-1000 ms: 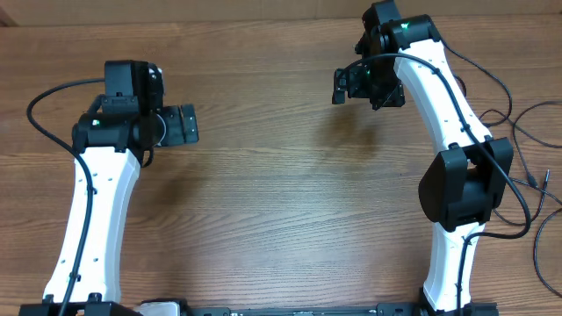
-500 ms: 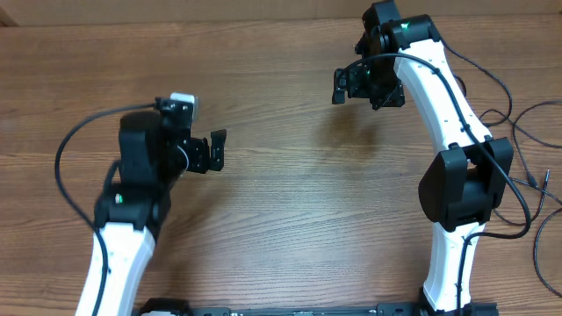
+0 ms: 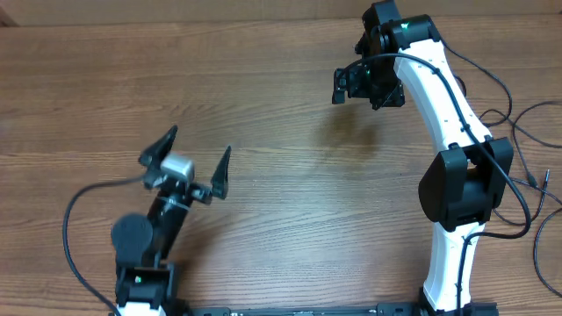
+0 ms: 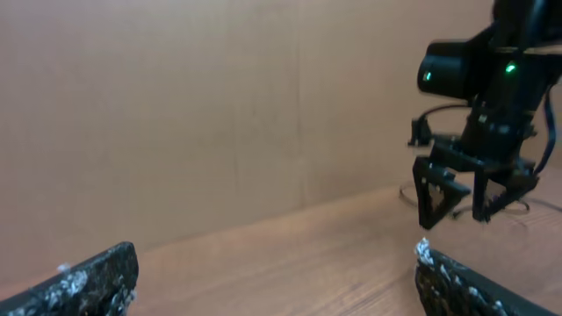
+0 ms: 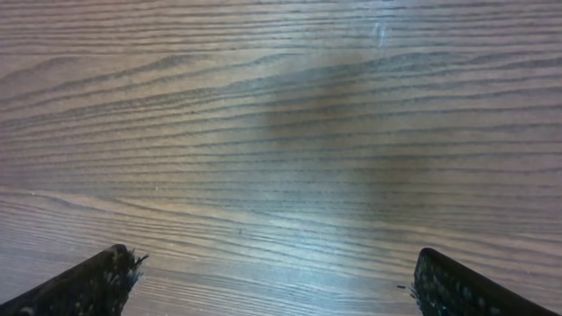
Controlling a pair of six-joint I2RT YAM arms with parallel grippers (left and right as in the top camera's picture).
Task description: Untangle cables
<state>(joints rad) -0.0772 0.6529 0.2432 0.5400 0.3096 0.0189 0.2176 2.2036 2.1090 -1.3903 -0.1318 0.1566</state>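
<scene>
Fingers (image 3: 221, 168) of left gripper (image 3: 200, 142) spread wide, nothing between them. It sits near front of table (image 3: 281, 219), on left side, and points toward far side.

Cables (image 3: 525, 182): thin black cords in loose loops at right edge of table, just beside right arm (image 3: 457, 114), well apart from both grippers. Plug ends too small to tell.

Farther back, right gripper (image 3: 362, 86) hangs above wood surface, facing down. Its fingers (image 5: 97, 283) also stand wide apart and hold nothing.

Left wrist view shows right gripper before plain brown wall (image 4: 219, 105).
</scene>
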